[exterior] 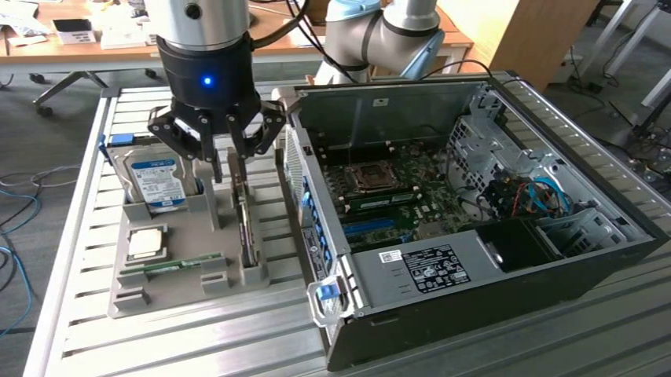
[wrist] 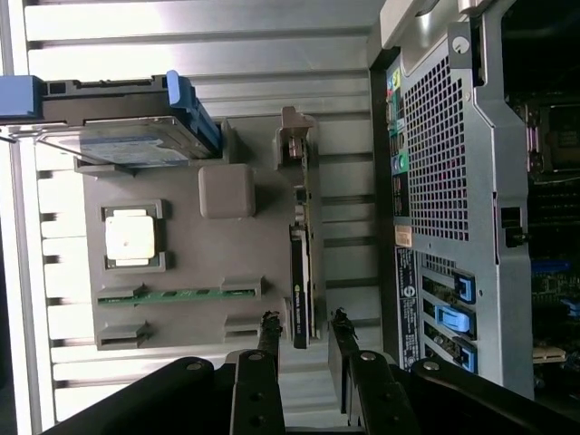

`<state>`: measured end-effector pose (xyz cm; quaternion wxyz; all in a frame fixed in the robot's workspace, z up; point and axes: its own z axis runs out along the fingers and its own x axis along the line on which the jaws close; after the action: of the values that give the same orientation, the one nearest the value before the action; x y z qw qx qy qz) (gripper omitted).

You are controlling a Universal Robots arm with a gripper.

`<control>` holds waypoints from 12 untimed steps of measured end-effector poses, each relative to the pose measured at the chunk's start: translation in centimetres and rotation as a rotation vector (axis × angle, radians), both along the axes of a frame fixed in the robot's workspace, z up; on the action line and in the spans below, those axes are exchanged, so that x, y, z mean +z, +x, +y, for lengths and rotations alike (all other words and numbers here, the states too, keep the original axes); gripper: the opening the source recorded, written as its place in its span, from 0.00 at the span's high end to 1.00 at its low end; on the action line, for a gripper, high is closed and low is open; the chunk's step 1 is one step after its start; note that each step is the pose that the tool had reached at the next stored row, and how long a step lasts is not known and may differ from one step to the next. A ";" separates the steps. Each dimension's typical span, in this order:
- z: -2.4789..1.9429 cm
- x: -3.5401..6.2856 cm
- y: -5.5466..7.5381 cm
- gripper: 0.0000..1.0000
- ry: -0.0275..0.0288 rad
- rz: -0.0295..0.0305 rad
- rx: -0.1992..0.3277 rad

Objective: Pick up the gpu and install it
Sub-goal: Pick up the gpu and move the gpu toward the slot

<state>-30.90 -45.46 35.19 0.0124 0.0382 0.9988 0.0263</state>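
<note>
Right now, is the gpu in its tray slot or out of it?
In: the gpu stands on edge in a slot of the grey tray, outside the computer case.

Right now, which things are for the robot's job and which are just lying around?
For the job: gpu, standing in the tray; gripper, open astride it; case, side open.
Just lying about: hard drive, chip, memory stick, all in the tray.

Robotics lab: desks, open computer case
</note>
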 end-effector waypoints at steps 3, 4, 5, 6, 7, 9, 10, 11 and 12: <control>0.00 -0.22 0.0 0.64 0.0001 -0.0001 0.000; 0.00 -0.32 0.0 0.64 0.0001 -0.0001 0.000; 0.00 -0.45 0.0 0.64 0.0001 -0.0001 0.000; 0.00 -0.61 0.0 0.64 0.0001 0.0000 0.000; 0.00 -0.78 0.0 0.64 0.0001 -0.0001 0.000; 0.00 -1.14 0.0 0.64 0.0001 -0.0001 0.000; 0.00 -1.30 0.0 0.64 0.0001 0.0000 0.000; 0.00 -1.40 0.0 0.64 0.0000 0.0000 0.000; 0.00 -1.42 0.0 0.64 0.0000 0.0000 0.000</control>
<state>-30.90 -45.46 33.77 0.0123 0.0382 0.9988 0.0263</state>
